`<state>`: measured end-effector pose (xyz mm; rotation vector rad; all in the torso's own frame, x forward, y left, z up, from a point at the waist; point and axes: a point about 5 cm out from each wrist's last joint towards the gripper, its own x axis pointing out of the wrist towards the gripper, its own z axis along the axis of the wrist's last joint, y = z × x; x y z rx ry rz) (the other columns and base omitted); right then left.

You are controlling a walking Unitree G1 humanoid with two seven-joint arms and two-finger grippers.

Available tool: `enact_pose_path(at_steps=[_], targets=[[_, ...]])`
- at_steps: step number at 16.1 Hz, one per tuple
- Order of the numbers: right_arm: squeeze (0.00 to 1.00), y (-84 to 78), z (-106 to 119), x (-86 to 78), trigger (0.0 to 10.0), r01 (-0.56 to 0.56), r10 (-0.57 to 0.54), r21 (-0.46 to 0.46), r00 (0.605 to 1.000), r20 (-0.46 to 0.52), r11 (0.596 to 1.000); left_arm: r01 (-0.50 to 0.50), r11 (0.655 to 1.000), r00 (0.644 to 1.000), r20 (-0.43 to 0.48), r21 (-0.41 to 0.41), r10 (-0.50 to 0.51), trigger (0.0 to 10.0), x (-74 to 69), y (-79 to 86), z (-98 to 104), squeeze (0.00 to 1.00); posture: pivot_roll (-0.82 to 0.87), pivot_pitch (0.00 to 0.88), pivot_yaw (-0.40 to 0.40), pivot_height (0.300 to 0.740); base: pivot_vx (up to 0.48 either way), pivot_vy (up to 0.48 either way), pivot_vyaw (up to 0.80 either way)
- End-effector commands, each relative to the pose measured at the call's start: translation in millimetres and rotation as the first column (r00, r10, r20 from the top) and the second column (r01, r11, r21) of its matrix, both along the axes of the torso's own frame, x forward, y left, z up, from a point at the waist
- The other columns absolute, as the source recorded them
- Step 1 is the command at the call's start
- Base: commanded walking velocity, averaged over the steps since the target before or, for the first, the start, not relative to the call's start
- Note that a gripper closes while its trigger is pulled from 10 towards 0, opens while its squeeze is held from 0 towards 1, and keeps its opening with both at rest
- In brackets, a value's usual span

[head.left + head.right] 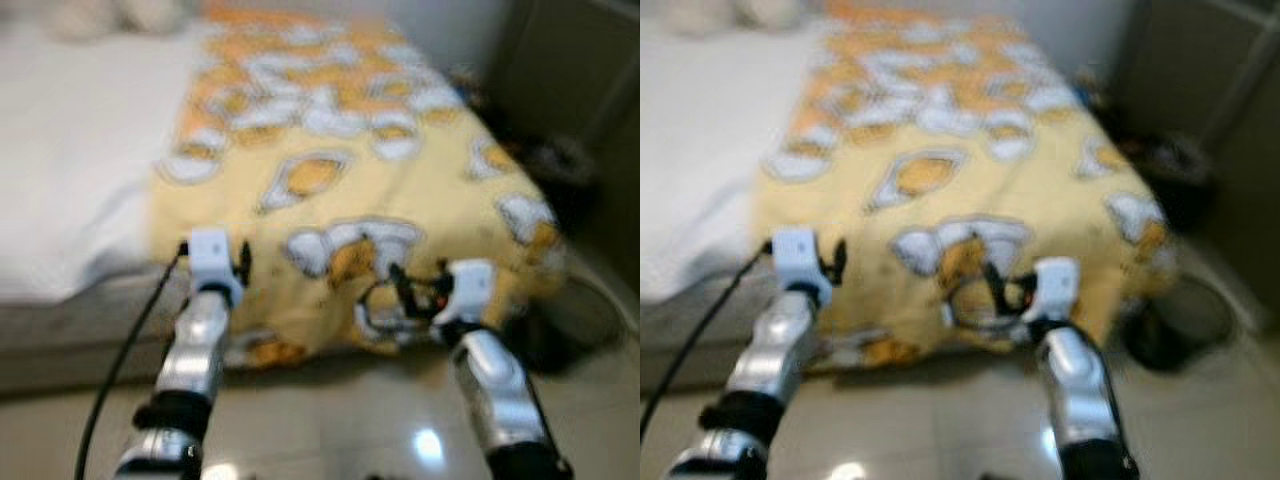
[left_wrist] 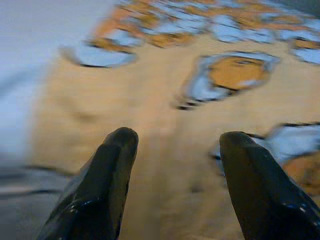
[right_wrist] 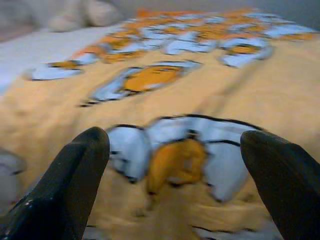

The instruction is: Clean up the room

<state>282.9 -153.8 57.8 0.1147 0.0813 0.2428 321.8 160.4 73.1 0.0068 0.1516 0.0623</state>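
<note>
Head views blurred. Bed point(image 1: 70, 160) ahead w/ white sheet on robot's left part; yellow blanket point(image 1: 400, 190) w/ white-and-orange cartoon print covers the right part and hangs over the foot edge toward the floor point(image 1: 340, 420). Floor is glossy light tile w/ a light reflection between the arms. Pale pillows or plush point(image 3: 75, 15) at the far head end, too blurred to tell which.

Left tool point(image 2: 172, 145) raised in front of the blanket's near left corner, fingers point(image 2: 115, 160) spread apart, nothing between them; wrist view looks over the yellow fabric, w/ white sheet at one side. Not touching the blanket as far as can be seen. Black cable point(image 1: 125, 350) runs down along the left arm.

Right tool point(image 3: 175, 145) raised at the foot edge, near the big white-orange print patch, fingers point(image 3: 75, 165) wide apart, empty, blanket just beyond the tips. Contact can't be told.

Dark clutter point(image 1: 560, 165) on floor by the bed's right side, near a dark cabinet point(image 1: 570, 60); a dark roundish object point(image 1: 570, 320) on the floor at the bed's right foot corner, unclear what.
</note>
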Motion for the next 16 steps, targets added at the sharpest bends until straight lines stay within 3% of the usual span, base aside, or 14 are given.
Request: enact_pose_path(at_steps=[1,5,6,8,10,11,16], targets=[[0.00,-8.8,0,-1.5,10.0,0.018,-0.018,0.001,1.000,0.006,1.000,0.030,0.999,0.999,0.029,0.018,-0.030,10.0,0.4,-9.2,4,0.00,0.04,0.000,0.010,0.740,0.000,0.000,0.00],[0.00,-16.3,-2,-6.4,10.0,0.013,-0.013,-0.003,1.000,0.003,1.000,0.161,0.986,0.985,0.063,0.041,-0.163,10.0,-25.5,-18.3,-2,0.00,0.04,0.000,0.017,0.740,0.000,0.000,0.00],[0.00,-17.0,-2,-6.5,10.0,0.013,-0.013,-0.002,1.000,0.003,1.000,0.168,0.985,0.983,0.070,0.043,-0.171,10.0,-25.9,-18.8,-1,0.00,0.04,0.000,0.017,0.740,0.000,0.000,0.00],[0.00,-14.6,-7,-8.5,10.0,-0.033,0.032,-0.022,0.999,-0.019,0.999,0.162,0.983,0.979,0.113,0.083,-0.170,10.0,-11.5,-21.1,15,0.00,0.04,0.000,0.018,0.740,0.000,0.000,0.00],[0.00,-10.7,-14,-9.1,10.0,-0.055,0.056,0.004,0.996,-0.067,0.998,0.050,0.999,0.995,0.084,0.001,-0.050,10.0,-1.2,-11.5,18,0.00,0.05,0.000,0.018,0.740,0.474,0.000,0.00],[0.00,-10.3,-15,-5.9,10.0,-0.032,0.029,-0.033,0.996,-0.079,0.999,0.011,0.999,0.998,0.070,-0.033,-0.009,10.0,1.6,-9.0,18,0.00,0.05,0.000,0.017,0.740,0.454,0.000,0.00],[0.00,-10.6,-7,-0.7,10.0,-0.045,0.043,-0.047,0.999,-0.031,0.998,0.027,1.000,0.997,0.067,-0.016,-0.025,10.0,4.6,-14.7,17,0.00,0.06,0.000,0.001,0.740,0.450,0.000,0.45]])
